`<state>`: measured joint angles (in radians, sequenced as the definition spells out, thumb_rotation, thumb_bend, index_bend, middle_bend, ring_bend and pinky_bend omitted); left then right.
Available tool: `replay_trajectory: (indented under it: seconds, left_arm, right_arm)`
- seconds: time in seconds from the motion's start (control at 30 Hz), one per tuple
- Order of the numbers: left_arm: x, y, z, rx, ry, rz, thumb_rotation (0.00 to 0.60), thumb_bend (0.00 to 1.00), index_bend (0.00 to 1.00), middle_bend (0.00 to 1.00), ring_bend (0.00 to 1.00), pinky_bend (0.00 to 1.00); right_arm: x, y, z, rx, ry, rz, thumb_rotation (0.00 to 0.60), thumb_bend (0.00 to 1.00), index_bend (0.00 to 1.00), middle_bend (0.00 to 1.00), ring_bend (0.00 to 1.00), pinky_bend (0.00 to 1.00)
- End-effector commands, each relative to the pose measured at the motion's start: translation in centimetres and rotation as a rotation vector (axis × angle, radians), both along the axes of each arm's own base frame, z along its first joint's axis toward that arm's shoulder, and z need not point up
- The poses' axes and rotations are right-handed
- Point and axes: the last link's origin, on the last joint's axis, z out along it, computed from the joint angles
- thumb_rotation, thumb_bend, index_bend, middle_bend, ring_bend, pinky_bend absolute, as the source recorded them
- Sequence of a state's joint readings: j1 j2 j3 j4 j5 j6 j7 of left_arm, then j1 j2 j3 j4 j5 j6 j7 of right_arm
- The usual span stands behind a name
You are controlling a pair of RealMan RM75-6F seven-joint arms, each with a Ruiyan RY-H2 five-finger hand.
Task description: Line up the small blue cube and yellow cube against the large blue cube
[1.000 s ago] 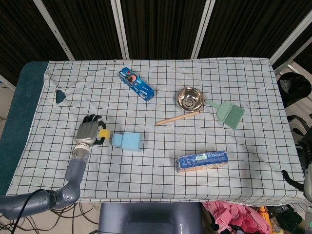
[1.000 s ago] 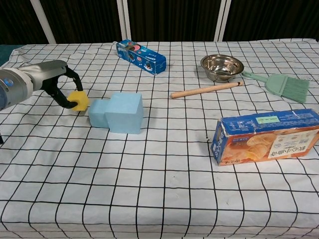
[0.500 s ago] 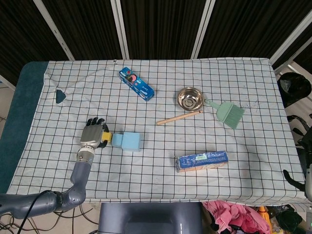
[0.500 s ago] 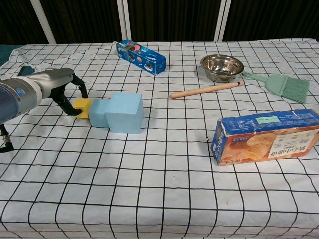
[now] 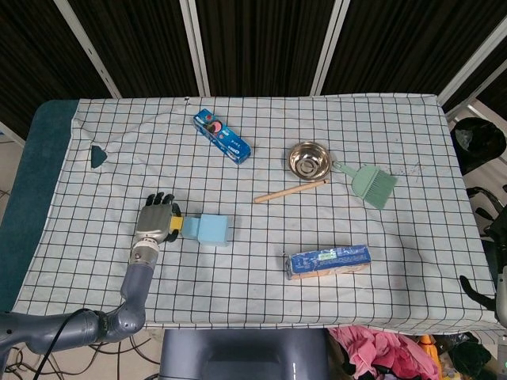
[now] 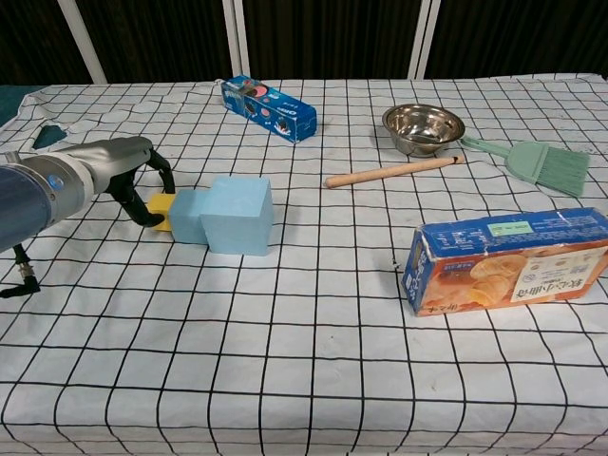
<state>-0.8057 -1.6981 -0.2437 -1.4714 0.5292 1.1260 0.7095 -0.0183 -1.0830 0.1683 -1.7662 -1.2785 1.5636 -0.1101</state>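
Snack box: we see the blue and orange box (image 6: 508, 258) lying nearest us on the right of the checked cloth (image 6: 304, 380), well apart from the work and untouched across all frames.
Left hand: our left hand (image 5: 155, 222) sits at the left of the row with its fingers (image 6: 150, 185) curved around the yellow cube; we judge it is holding the cube between thumb and fingers, though the chest view leaves us unsure how firm the contact is.
Right hand: we can only make out a dark sliver at the right edge of the head view, so we cannot tell how it stands.
Yellow cube: the yellow cube (image 6: 161, 210) now rests on the cloth, touching the left face of the small blue cube.
Small blue cube: the small blue cube (image 6: 187, 217) sits against the left side of the large blue cube (image 6: 237, 215).
What changed: a second ago we held the yellow cube raised and apart from the blue ones; since then we have brought it down and rightward until it meets the row.
Meaning for the task: we judge the line essentially formed, with only letting go and drawing clear left.
Far items: the wooden stick (image 6: 394, 172), steel bowl (image 6: 423, 128), green brush (image 6: 532, 160) and blue carton (image 6: 269, 108) have not moved.
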Motion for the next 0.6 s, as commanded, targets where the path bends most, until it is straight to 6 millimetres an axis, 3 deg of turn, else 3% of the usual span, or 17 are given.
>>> replay_trajectory:
  seconds: [0.03, 0.6]
  left_arm:
    - [-0.04, -0.07, -0.11, -0.002, 0.004, 0.002, 0.600, 0.35, 0.44, 0.13, 0.00, 0.00]
    - [0.29, -0.28, -0.66, -0.011, 0.008, -0.004, 0.600, 0.35, 0.44, 0.13, 0.00, 0.00]
  right_arm:
    - [0.00, 0.00, 0.01, 0.000, -0.001, 0.000, 0.600, 0.18, 0.10, 0.05, 0.20, 0.12]
    - [0.05, -0.05, -0.12, 0.004, 0.001, 0.003, 0.600, 0.18, 0.10, 0.05, 0.20, 0.12]
